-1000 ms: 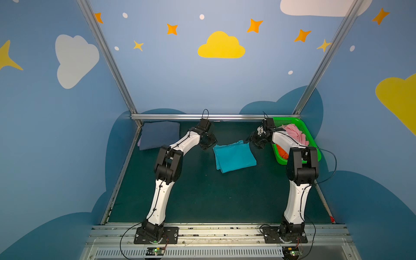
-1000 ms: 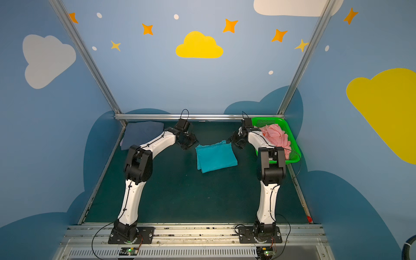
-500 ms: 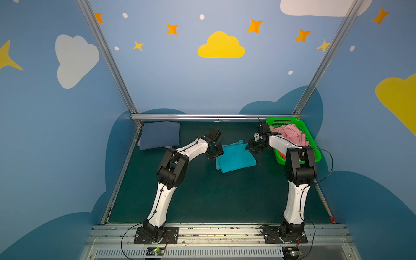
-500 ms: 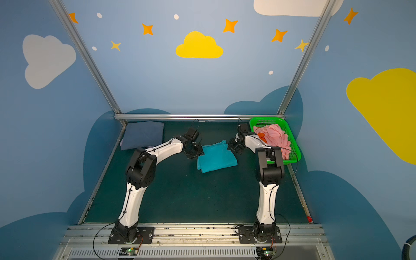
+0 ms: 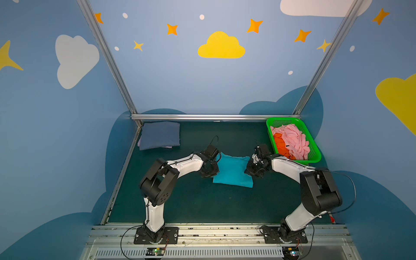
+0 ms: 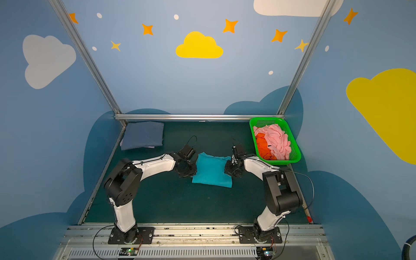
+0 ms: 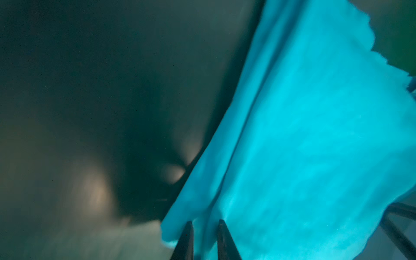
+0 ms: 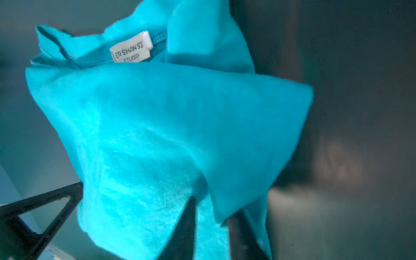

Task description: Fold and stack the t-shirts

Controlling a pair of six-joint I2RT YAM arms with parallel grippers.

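With the left gripper (image 7: 205,221) and right gripper (image 8: 212,209) each pinched on opposite edges of the folded teal shirt (image 5: 231,171) between them, a shallow bite could slip and undo the fold.

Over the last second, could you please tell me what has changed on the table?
Both arms came from the far corners of the teal t-shirt toward the near side; the left gripper and right gripper closed on its left and right edges, and it shifted nearer. The folded slate-blue t-shirt and the green basket with its pink t-shirt and orange t-shirt stayed put.
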